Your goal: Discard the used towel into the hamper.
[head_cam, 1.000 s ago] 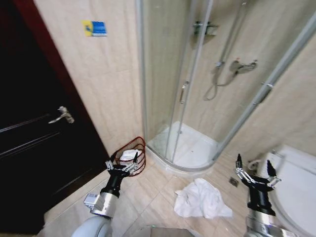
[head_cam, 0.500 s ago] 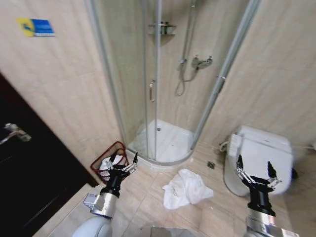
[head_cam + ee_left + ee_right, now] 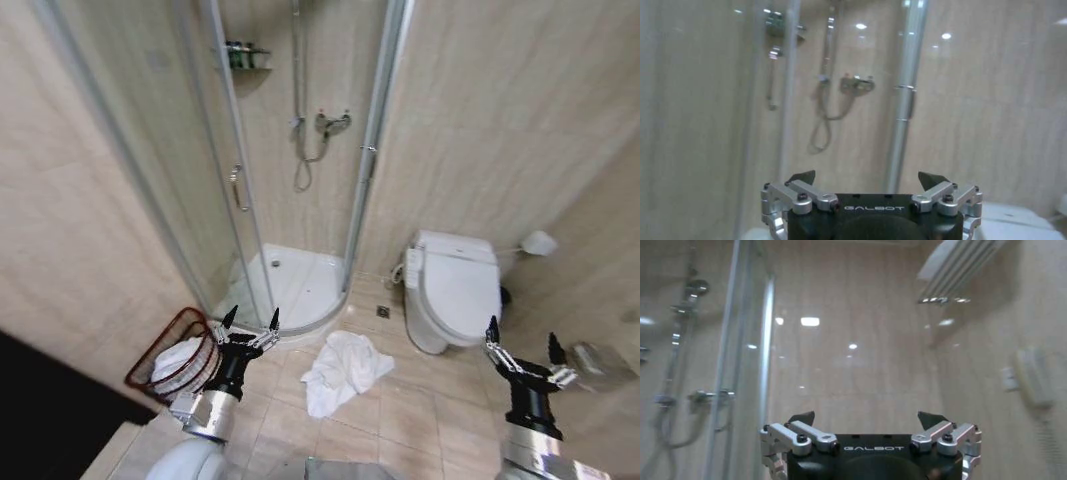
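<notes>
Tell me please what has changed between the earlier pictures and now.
Only the view has swung to the robot's right: the door has mostly left the picture, and the toilet has moved toward the middle. The towel lies as before on the floor in front of the shower, and the hamper stands beside it with white cloth inside. The left gripper and right gripper stay raised, open and empty.

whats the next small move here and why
Probably lower the left tool toward the towel. The towel lies crumpled on the floor tiles, apart from the hamper, and both the left and right tool are open, empty and raised, the left one nearer to the towel.
</notes>
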